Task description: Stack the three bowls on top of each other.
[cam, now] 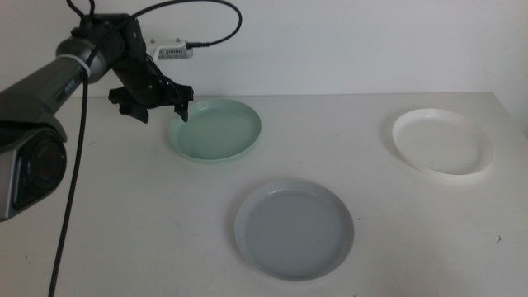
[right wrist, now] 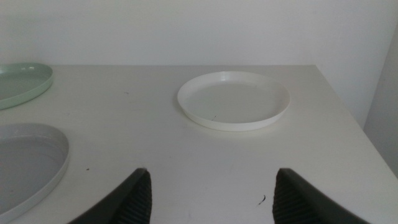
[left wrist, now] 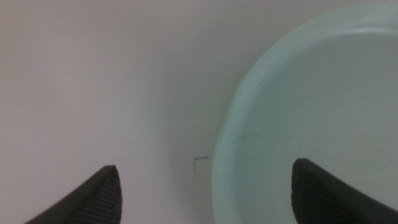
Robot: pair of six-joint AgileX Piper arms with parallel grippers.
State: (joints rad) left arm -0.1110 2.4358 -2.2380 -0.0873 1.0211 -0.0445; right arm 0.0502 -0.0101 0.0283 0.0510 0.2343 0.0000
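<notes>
The mint green bowl (cam: 216,129) sits at the back centre-left of the table. My left gripper (cam: 163,111) is open and hangs over its left rim, one jaw outside the rim and one over the bowl's inside (left wrist: 311,112). The grey bowl (cam: 294,228) lies at the front centre. The white bowl (cam: 443,141) lies at the right. My right gripper (right wrist: 208,199) is open and empty, out of the middle view, well above the table and facing the white bowl (right wrist: 234,99). The right wrist view also shows the grey bowl (right wrist: 25,165) and the green bowl (right wrist: 22,81).
The table's right edge (cam: 516,124) runs just beyond the white bowl. A white wall stands behind the table, with a small white box and black cable (cam: 175,52) on the left arm.
</notes>
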